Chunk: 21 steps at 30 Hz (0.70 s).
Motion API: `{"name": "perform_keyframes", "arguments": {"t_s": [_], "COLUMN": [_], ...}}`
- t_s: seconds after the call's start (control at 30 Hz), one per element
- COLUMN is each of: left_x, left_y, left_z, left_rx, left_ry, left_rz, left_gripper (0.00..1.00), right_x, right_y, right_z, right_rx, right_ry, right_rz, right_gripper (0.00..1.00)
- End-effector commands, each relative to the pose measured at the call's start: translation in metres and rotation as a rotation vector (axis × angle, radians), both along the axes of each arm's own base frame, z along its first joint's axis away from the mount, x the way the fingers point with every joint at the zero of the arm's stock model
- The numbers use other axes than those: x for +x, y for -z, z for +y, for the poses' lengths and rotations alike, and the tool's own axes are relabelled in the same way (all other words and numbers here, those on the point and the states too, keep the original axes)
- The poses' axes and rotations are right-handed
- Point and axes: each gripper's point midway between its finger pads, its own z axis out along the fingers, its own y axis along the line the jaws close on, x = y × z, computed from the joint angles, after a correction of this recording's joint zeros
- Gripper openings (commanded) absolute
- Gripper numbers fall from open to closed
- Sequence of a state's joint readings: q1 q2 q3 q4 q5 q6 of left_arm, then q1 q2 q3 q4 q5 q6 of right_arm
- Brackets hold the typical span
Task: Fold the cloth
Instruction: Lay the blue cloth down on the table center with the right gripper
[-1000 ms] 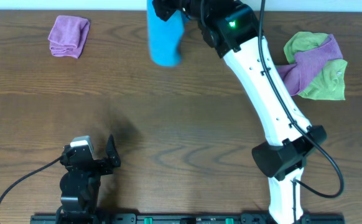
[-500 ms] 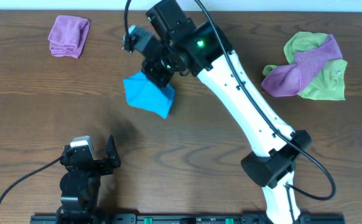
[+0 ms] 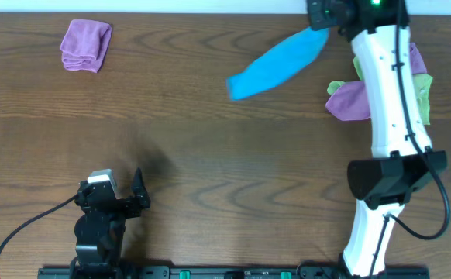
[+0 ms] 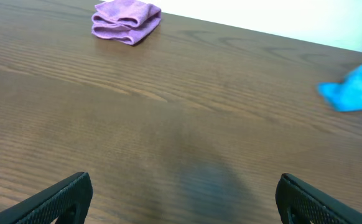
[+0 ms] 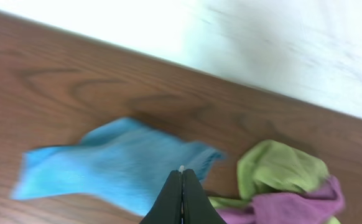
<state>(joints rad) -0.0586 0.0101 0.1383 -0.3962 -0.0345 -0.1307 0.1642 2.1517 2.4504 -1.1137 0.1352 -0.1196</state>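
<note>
A blue cloth [image 3: 276, 62] stretches out in a blurred diagonal strip at the back of the table, its upper end at my right gripper [image 3: 323, 15]. In the right wrist view the fingers [image 5: 181, 171] are pressed together with the blue cloth [image 5: 112, 168] spread just beyond them; the gripper looks shut on an edge of it. The cloth's free end also shows in the left wrist view [image 4: 355, 90]. My left gripper [image 4: 184, 193] is open and empty, low at the front left [image 3: 136, 194].
A folded purple cloth [image 3: 86, 45] lies at the back left, also in the left wrist view [image 4: 126, 20]. A heap of green and purple cloths [image 3: 415, 97] lies at the back right, partly behind my right arm, and shows in the right wrist view [image 5: 280, 180].
My right arm swung left and down over the table, then far to the back right, pulling the blue cloth out into a long strip. The left arm has not moved.
</note>
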Motion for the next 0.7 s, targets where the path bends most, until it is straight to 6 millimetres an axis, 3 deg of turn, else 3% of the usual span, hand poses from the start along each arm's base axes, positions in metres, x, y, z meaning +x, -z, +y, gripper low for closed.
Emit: {"name": "perform_keyframes", "arguments": {"t_s": [0.0, 0.13, 0.17, 0.2, 0.27, 0.3, 0.33, 0.4, 0.43, 0.47, 0.57, 0.67], "left_x": [-0.001, -0.001, -0.001, -0.001, -0.001, -0.001, -0.001, -0.001, -0.001, -0.001, -0.001, -0.001], "left_y": [0.009, 0.009, 0.009, 0.009, 0.009, 0.009, 0.009, 0.009, 0.009, 0.009, 0.009, 0.009], "left_z": [0.004, 0.004, 0.004, 0.004, 0.004, 0.004, 0.004, 0.004, 0.004, 0.004, 0.004, 0.004], "left_rx": [0.007, 0.007, 0.007, 0.007, 0.007, 0.007, 0.007, 0.007, 0.007, 0.007, 0.007, 0.007], "left_ry": [-0.023, -0.023, -0.023, -0.023, -0.023, -0.023, -0.023, -0.023, -0.023, -0.023, -0.023, -0.023], "left_rz": [0.020, 0.020, 0.019, 0.020, 0.019, 0.019, 0.020, 0.019, 0.019, 0.020, 0.020, 0.020], "left_gripper": [0.95, 0.95, 0.95, 0.95, 0.95, 0.95, 0.95, 0.95, 0.95, 0.95, 0.95, 0.95], "right_x": [-0.005, -0.036, -0.051, -0.069, -0.134, -0.153, -0.159, -0.157, -0.153, -0.150, -0.136, -0.126], "right_y": [0.003, 0.016, 0.020, 0.023, 0.028, 0.033, 0.036, 0.038, 0.036, 0.036, 0.046, 0.081], "right_z": [0.034, 0.101, 0.126, 0.155, 0.240, 0.259, 0.263, 0.258, 0.254, 0.250, 0.230, 0.198], "right_rx": [0.067, 0.090, 0.110, 0.152, 0.226, 0.143, 0.057, -0.097, -0.153, -0.176, -0.136, -0.074], "right_ry": [-0.079, -0.227, -0.287, -0.351, -0.611, -0.679, -0.676, -0.616, -0.585, -0.563, -0.524, -0.480], "right_rz": [0.021, 0.109, 0.146, 0.189, 0.297, 0.296, 0.278, 0.223, 0.197, 0.188, 0.236, 0.394], "right_gripper": [0.01, 0.01, 0.01, 0.01, 0.01, 0.09, 0.32, 0.44, 0.67, 0.75, 0.73, 0.61]}}
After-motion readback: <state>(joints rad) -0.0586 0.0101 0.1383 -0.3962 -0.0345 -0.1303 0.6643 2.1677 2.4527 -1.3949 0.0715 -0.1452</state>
